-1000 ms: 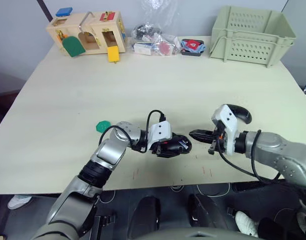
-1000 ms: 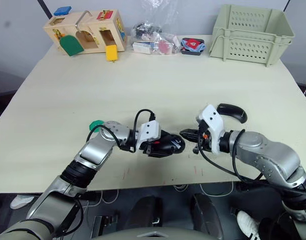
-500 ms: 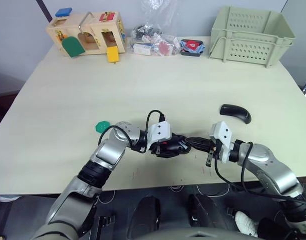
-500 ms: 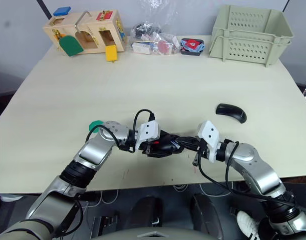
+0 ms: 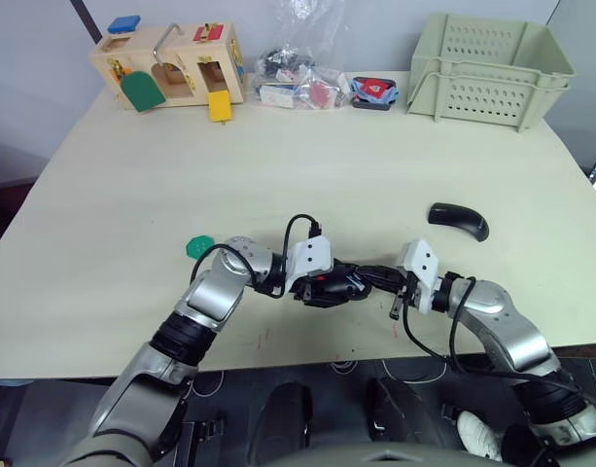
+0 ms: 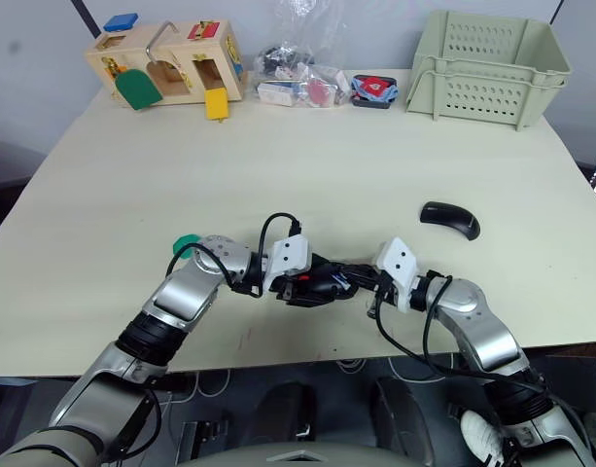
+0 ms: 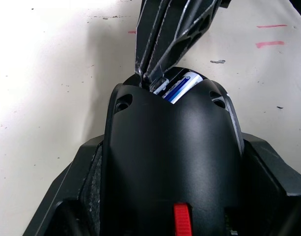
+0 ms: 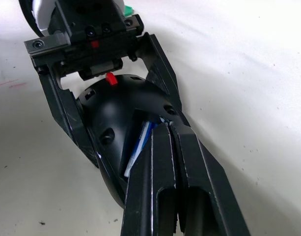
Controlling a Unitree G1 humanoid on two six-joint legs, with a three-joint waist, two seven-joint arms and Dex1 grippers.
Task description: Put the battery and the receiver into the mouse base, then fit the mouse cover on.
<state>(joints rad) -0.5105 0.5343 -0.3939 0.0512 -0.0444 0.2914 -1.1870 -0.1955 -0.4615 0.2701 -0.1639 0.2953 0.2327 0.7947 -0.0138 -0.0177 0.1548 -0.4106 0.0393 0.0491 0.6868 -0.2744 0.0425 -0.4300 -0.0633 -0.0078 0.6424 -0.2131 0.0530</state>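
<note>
My left gripper [image 5: 338, 285] is shut on the black mouse base [image 5: 327, 287], holding it by its sides just above the table's front part. The blue-and-white battery [image 7: 182, 87] lies in the base's open end [image 8: 139, 145]. My right gripper [image 5: 364, 275] is shut, its fingertips [image 8: 166, 129] pushed into that open end, touching the battery from beside it. The glossy black mouse cover [image 5: 458, 220] lies alone on the table, beyond and to the right of my right arm. The receiver is hidden.
A small green piece [image 5: 200, 245] lies left of my left arm. Along the far edge stand a wooden latch box [image 5: 171, 68], clear bags of parts [image 5: 298, 83], a red-and-blue item [image 5: 375, 89] and a pale green crate [image 5: 492, 68].
My right gripper has moved left and lower, from a gap away to having its tips inside the base's open end. The left gripper and base have stayed put.
</note>
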